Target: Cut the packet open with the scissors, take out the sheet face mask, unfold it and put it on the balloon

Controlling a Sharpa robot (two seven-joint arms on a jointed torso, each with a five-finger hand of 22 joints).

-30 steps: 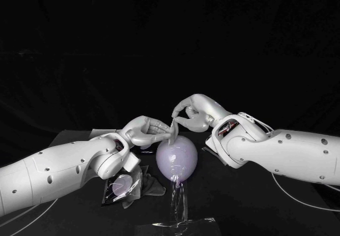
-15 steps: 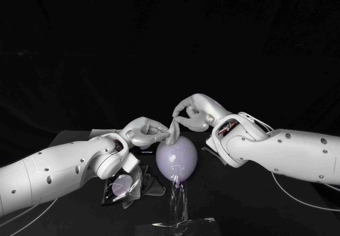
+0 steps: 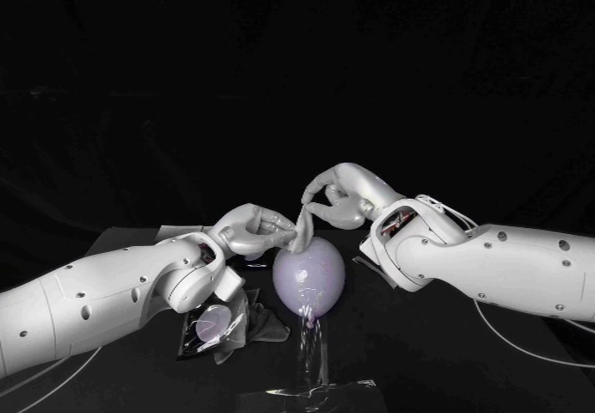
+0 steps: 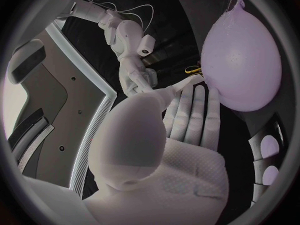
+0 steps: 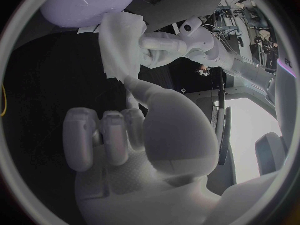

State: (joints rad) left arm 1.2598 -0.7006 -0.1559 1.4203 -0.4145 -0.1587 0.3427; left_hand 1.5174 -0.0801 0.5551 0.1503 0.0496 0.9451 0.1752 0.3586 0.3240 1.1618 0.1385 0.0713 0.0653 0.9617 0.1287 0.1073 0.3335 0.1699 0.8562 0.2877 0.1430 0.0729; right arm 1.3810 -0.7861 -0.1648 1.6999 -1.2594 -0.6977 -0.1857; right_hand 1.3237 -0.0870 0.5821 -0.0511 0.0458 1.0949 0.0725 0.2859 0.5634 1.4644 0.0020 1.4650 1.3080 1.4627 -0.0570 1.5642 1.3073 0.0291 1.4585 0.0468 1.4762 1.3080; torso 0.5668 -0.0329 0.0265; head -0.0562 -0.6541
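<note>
Where the left forearm crosses the near left of the table (image 3: 421, 361), it covers part of the packet (image 3: 213, 327), a dark flat thing with a pale oval on it. The packet's edges merge with the black top, and no cut end can be made out. Near centre stands a clear stand (image 3: 311, 353), legible mainly as glints. It carries the balloon (image 3: 308, 277), which is lavender, upright and knot down.

The left hand (image 3: 254, 228) sits just left of the balloon's top, fingers pointing right. From the left wrist camera its fingers (image 4: 194, 110) lie straight along the balloon's side with the thumb laid over them. In that view the hand itself hides the mask at the fingertips. I cannot tell whether this hand grips the mask or only touches it.

The sheet face mask (image 3: 302, 231) is a narrow, folded pale strip. It rises from the balloon's top, between the two hands, and touches the balloon at its lower end.

The right hand (image 3: 337, 194) is farther back and to the right, above the balloon. It pinches the strip's upper end between thumb and a finger, with its other fingers curled in. From the right wrist camera the strip runs from that thumb tip to the balloon, and the left hand's fingertips meet its side edge.
</note>
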